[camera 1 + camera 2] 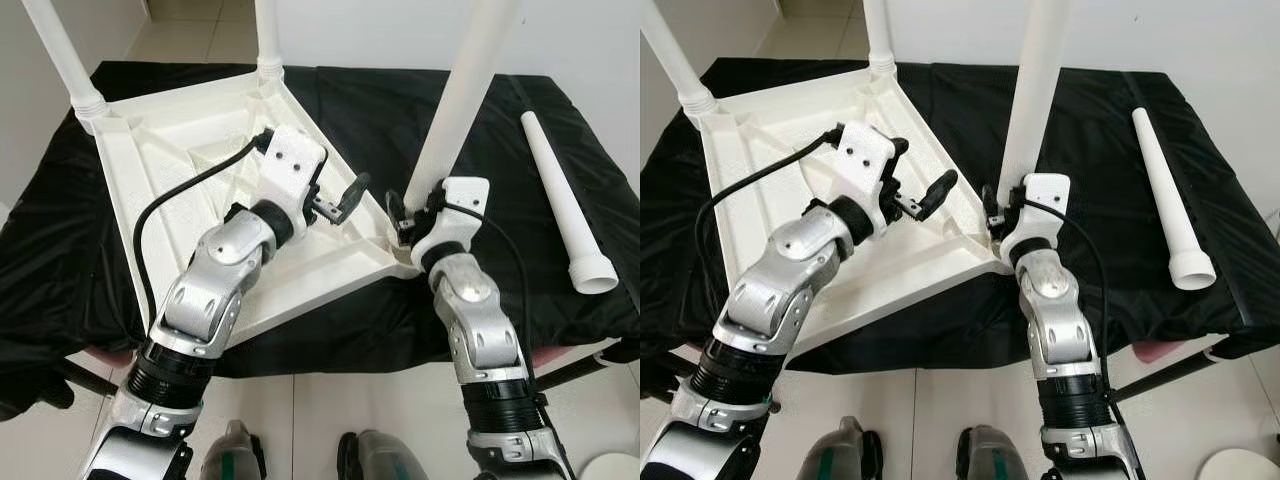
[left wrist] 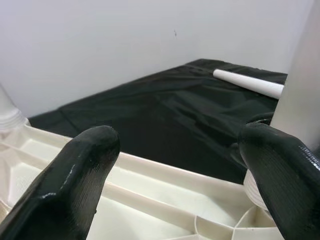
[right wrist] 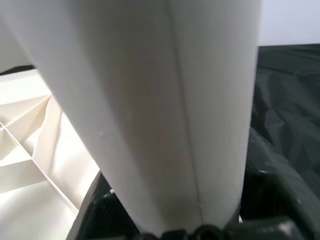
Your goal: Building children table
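White plastic tabletop, ribbed underside up, lies on a surface draped in black cloth. Two legs stand fitted at its far corners. A third leg rises tilted from the near corner, where the right hand is clamped around its base; the right wrist view shows this leg pressed close between the black fingers. A fourth leg lies loose on the cloth, well apart to the right, flared end nearest. The left hand hovers over the tabletop near the held leg, fingers apart; its wrist view shows both fingertips spread above the rim, with cloth and a pale wall beyond. Light floor tiles lie below the surface edge.
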Available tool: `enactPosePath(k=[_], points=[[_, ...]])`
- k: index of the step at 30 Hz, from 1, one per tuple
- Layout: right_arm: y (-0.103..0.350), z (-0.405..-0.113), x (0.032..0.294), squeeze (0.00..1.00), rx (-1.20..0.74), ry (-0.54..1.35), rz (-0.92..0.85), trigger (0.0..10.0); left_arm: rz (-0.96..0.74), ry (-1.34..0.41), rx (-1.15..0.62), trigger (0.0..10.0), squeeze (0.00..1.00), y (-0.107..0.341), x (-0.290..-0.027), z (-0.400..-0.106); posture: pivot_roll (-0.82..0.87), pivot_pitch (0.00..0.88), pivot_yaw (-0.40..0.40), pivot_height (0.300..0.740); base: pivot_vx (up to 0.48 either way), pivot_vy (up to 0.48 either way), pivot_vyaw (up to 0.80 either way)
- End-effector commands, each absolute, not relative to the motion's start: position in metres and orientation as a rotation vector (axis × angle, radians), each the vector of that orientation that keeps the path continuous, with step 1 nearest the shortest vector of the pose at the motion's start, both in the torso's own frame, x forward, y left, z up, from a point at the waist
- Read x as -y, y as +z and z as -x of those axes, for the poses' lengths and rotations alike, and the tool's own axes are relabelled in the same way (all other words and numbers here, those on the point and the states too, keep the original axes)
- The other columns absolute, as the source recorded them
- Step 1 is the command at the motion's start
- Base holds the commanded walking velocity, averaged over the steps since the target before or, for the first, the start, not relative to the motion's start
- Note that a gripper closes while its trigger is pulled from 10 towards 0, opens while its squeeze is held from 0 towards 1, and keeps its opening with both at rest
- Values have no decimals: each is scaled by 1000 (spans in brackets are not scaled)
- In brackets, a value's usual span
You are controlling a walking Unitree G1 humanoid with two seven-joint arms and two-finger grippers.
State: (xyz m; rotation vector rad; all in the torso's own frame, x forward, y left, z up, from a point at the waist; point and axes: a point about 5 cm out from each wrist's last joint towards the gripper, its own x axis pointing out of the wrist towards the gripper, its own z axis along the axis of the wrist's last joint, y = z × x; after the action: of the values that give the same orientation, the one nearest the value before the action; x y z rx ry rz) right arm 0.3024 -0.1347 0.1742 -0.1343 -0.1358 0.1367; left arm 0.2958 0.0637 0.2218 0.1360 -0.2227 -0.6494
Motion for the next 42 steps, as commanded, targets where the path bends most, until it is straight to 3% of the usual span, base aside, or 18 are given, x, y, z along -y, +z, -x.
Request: enactPosePath(k=[1,18,33,42], points=[[177,-298,139,0,165,119,158,10000,-160,-675,211,10000,0,210,-66,-291,-122,44,-4,740,0,0,0],[172,-292,146,0,166,78,178,10000,-359,-926,174,10000,0,177,-61,-265,-127,53,5,740,0,0,0],[167,-301,143,0,143,98,162,10000,-327,-958,138,10000,0,171,-60,-258,-115,46,-16,740,0,0,0],[160,-297,126,0,118,215,172,10000,-312,-952,148,10000,0,176,-63,-258,-107,39,-27,740,0,0,0]])
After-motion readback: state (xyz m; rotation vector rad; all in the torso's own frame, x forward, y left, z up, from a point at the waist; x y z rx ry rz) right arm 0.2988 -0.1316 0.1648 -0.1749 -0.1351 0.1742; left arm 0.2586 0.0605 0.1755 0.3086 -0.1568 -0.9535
